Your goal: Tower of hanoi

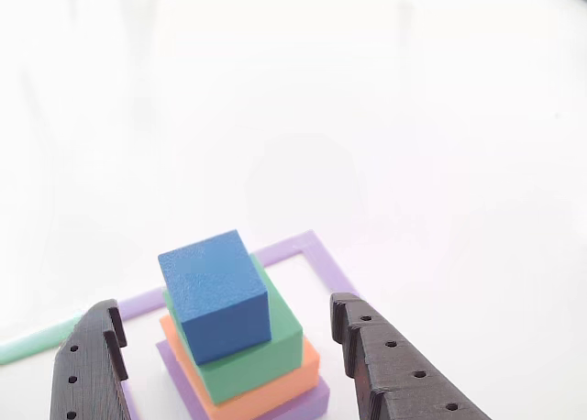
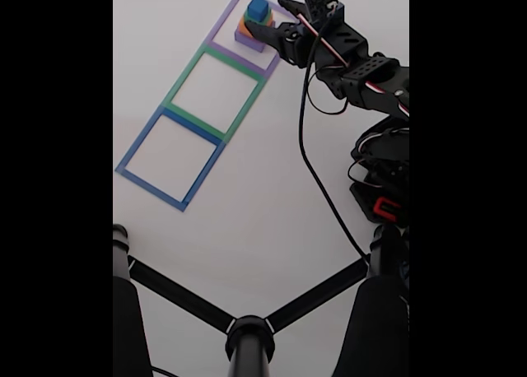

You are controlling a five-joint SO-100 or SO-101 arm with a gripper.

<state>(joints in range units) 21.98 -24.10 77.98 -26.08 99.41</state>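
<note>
The tower of hanoi stands stacked inside the purple taped square (image 2: 224, 16). From the top down it is a small blue cube (image 1: 215, 296), a green block (image 1: 261, 360), an orange block (image 1: 280, 394) and a purple block (image 1: 316, 403). In the fixed view the stack (image 2: 255, 19) sits at the top of the table. My gripper (image 1: 227, 308) is open, with one dark finger (image 1: 92, 370) left of the stack and the other (image 1: 394, 365) right of it, both apart from the blocks. In the fixed view the gripper (image 2: 270, 16) reaches the stack from the right.
A green taped square (image 2: 183, 77) and a blue taped square (image 2: 138, 140) lie in a row below the purple one. The arm's body and cables (image 2: 375, 89) occupy the right side. Black stand legs (image 2: 247, 336) cross the bottom of the fixed view.
</note>
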